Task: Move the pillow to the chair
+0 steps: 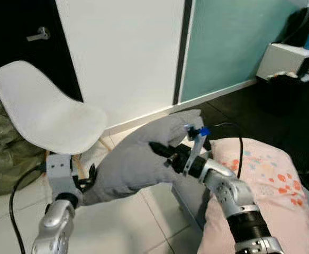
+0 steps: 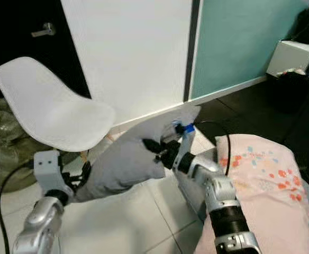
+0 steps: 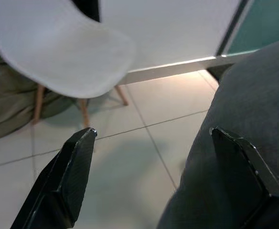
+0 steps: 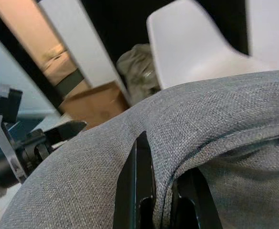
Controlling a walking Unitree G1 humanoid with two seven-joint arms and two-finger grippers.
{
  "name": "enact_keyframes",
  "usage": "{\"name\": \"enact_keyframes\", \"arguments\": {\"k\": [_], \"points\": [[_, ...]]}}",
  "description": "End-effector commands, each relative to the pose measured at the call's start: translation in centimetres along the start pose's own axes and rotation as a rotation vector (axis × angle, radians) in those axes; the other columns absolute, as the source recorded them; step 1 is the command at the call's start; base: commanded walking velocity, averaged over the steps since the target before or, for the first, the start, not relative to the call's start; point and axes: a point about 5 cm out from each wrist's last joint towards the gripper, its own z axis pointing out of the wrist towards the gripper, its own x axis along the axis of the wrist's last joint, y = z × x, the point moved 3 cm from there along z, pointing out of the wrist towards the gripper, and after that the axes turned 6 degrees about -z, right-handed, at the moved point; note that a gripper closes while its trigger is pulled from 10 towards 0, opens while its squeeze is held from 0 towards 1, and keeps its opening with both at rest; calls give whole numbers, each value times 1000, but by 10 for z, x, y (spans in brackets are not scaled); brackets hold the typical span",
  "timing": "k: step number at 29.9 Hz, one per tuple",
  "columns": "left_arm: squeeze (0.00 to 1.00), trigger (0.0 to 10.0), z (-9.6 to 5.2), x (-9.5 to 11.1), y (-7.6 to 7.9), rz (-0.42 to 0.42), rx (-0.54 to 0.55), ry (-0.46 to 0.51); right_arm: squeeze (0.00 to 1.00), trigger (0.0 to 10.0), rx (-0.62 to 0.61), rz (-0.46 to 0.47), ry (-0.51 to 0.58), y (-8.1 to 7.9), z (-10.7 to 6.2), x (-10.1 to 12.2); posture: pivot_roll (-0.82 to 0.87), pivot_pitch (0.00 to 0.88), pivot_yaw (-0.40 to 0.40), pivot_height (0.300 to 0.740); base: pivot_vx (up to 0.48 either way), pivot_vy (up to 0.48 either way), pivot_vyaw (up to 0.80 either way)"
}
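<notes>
A grey pillow (image 1: 133, 159) hangs in the air between my two arms, just right of and a little below the white shell chair (image 1: 43, 111). My right gripper (image 1: 157, 148) is shut on a fold of the pillow's fabric near its right end; the right wrist view shows the cloth pinched between the black fingers (image 4: 139, 191). My left gripper (image 1: 88, 180) is at the pillow's lower left end. In the left wrist view its fingers (image 3: 75, 171) stand wide open, with the pillow (image 3: 254, 95) lying against one of them and the chair seat (image 3: 63, 52) ahead.
A pink flowered cushion (image 1: 265, 180) lies under my right arm. A green bag (image 1: 1, 153) slumps on the tile floor behind the chair. A dark door (image 1: 17, 32), a white wall panel and a teal wall stand beyond. A white shelf (image 1: 287, 55) is at far right.
</notes>
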Motion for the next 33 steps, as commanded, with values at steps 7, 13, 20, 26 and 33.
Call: {"name": "enact_keyframes", "arguments": {"k": [7,13,20,26,33], "points": [[0,10000,1,0,0,-22,21,7,0,4824,-28,-76,47,5,0,18,-124,11,-32,738,0,0,794],[0,10000,0,2,0,-29,1,12,0,10000,-114,-68,12,17,1,14,-122,8,-35,738,0,0,267],[0,10000,1,7,2,-55,-25,35,0,10000,-175,-75,32,28,-1,19,-121,1,-38,738,452,0,0],[0,10000,3,9,5,-58,-36,41,0,10000,-195,-81,35,31,-2,21,-119,0,-37,738,480,0,0],[0,10000,4,10,7,-52,-48,43,0,10000,-196,-85,44,31,0,22,-114,0,-34,738,480,0,0]]}}
